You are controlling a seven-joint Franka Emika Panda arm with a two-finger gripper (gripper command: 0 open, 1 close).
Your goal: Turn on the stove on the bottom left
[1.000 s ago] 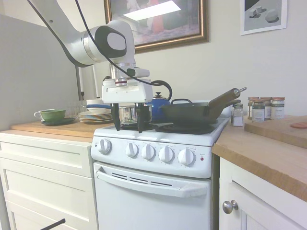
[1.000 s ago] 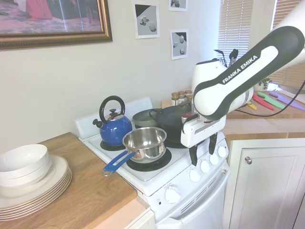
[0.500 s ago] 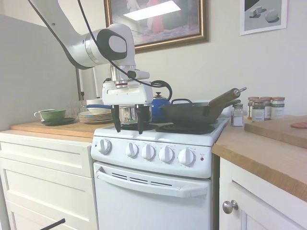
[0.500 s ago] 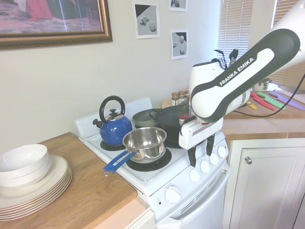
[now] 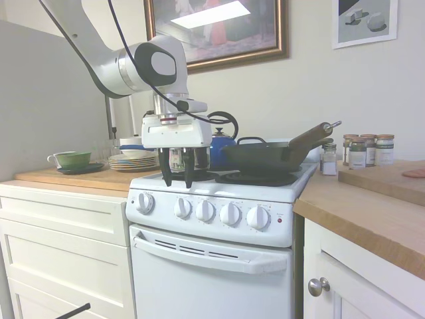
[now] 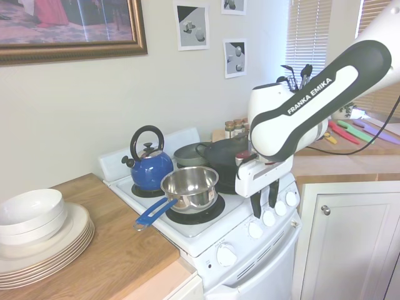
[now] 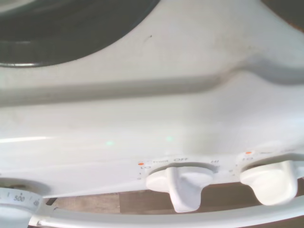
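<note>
Directly below the pincer [image 5: 177, 178] sits the control panel of the stove [image 5: 219, 266], a white range wedged between two wooden tabletops. The pincer hangs fingers-down over the panel's front lip, its two dark fingers well apart with a wide gap, holding nothing. Five round knobs run in a row across the panel; the second knob from the left [image 5: 182, 208] lies just under and a touch forward of the fingertips, the far-left knob [image 5: 145, 203] off to one side. In the wrist view, a knob [image 7: 180, 183] with a raised bar shows under the word OFF, the bar pointing out from the panel toward the camera, another knob [image 7: 271, 179] beside it. Which knob drives the front-left burner cannot be read: panel print is too small from outside, blurred up close. Steel saucepan [image 6: 190, 185] sits on the front-left coil, blue kettle [image 6: 150, 164] behind, dark skillet [image 5: 269, 156] on the other side. From the second exterior view the arm hides part of the knob row.
</note>
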